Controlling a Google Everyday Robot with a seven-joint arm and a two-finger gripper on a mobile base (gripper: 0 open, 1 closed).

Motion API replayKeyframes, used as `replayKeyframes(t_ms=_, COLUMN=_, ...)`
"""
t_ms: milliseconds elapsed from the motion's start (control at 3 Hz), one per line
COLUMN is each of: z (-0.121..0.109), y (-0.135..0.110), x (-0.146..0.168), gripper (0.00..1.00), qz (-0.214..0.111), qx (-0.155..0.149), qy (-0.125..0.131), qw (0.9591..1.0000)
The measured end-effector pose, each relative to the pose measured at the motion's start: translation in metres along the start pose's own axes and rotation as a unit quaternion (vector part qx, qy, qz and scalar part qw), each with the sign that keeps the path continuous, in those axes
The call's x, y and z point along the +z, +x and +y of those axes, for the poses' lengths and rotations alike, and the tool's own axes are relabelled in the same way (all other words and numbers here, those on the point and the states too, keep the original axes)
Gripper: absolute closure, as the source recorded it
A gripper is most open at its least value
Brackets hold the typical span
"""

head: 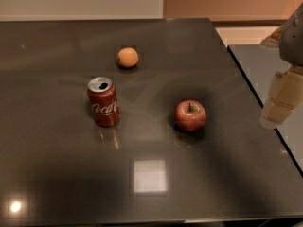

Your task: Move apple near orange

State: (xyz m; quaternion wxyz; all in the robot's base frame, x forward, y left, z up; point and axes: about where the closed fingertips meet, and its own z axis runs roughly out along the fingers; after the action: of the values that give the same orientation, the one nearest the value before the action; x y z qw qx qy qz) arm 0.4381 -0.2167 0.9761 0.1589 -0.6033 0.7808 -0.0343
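Observation:
The red apple (pixel 190 115) sits upright on the dark table (pixel 57 174), right of centre, stem up. The orange (pixel 128 57) lies farther back, left of the apple, with a wide gap between them. My gripper (pixel 278 109) hangs at the right edge of the view, above the table's right edge, well right of the apple and touching nothing.
A red cola can (pixel 103 101) stands upright, left of the apple and in front of the orange. A second grey surface (pixel 265 60) lies beyond the table's right edge. A wall runs behind the table.

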Motion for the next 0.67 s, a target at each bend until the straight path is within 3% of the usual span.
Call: replayKeyframes(t_ms=667, z=-0.009, y=-0.006, x=0.01, gripper=0.0, qz=-0.012, qx=-0.017, qy=0.001, qw=0.9998)
